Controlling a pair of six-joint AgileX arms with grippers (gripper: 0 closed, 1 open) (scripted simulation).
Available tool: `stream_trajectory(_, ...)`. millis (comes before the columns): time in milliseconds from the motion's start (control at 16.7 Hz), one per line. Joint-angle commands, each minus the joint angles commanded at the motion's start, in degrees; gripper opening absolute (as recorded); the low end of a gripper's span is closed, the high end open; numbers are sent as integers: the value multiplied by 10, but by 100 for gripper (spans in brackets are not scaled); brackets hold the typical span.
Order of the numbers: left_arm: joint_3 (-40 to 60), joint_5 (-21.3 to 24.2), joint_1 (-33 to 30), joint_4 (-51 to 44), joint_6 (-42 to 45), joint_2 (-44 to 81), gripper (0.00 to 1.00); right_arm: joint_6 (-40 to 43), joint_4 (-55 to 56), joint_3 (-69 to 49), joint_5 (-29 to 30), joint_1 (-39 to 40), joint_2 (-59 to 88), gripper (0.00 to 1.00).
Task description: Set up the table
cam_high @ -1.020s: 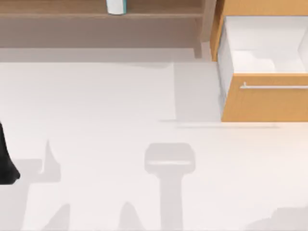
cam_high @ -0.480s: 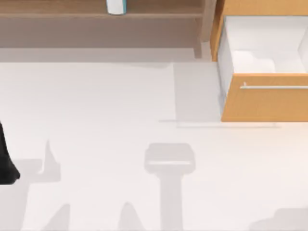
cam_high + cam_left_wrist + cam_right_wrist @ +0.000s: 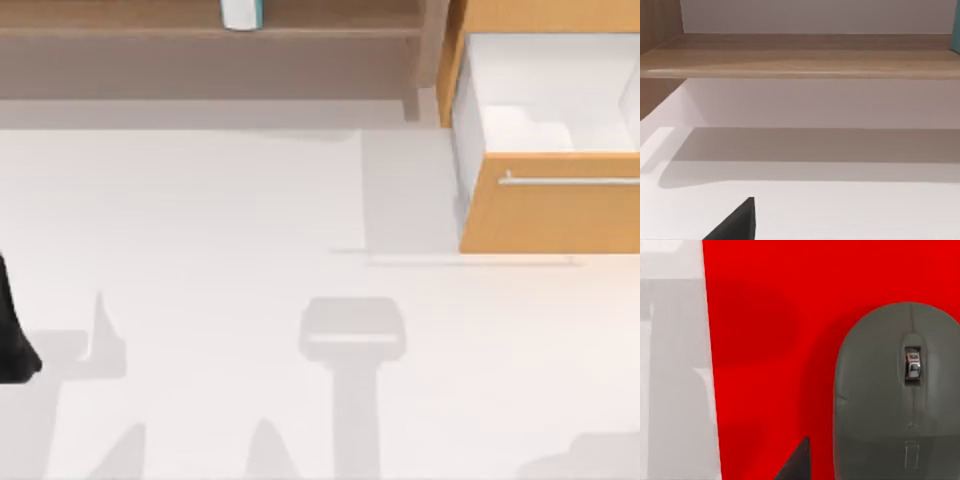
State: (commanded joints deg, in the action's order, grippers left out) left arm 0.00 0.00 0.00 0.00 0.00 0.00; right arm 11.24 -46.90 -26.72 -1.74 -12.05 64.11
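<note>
Far left of the top view: left arm (image 3: pixel 12 330), dark, parked at the tabletop's (image 3: pixel 200 220) edge. In the left wrist view, a black sliver of the left hand (image 3: pixel 735 222) low over the white surface; cannot tell whether wide or narrow.

Tabletop itself: broad, white, spreading across the whole top view, crossed only by grey shadows. Along its far side, a brown shelf board (image 3: pixel 120 25) with a white-and-teal container (image 3: pixel 241 13) standing on it.

Further right, an orange-wood drawer unit (image 3: pixel 550 215) resting on the tabletop, drawer pulled open, white inside, thin bar handle (image 3: pixel 570 181) across its front.

Right wrist view: red mat (image 3: pixel 770 315) lying on the tabletop, grey mouse (image 3: pixel 897 390) on the mat. Close beside the mouse, a dark tip of the right hand (image 3: pixel 795 462), touching nothing; spread likewise cannot be told.
</note>
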Motion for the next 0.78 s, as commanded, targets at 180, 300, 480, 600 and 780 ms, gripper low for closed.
stream_trajectory(180, 0, 0, 0, 0, 0, 0, 100, 0, 0, 0, 0, 0, 0, 100)
stream_trajectory(300, 0, 0, 0, 0, 0, 0, 100, 0, 0, 0, 0, 0, 0, 100)
stream_trajectory(480, 0, 0, 0, 0, 0, 0, 100, 0, 0, 0, 0, 0, 0, 100)
stream_trajectory(600, 0, 0, 0, 0, 0, 0, 100, 0, 0, 0, 0, 0, 0, 100)
stream_trajectory(780, 0, 0, 0, 0, 0, 0, 100, 10, 17, -3, 1, 4, -3, 100)
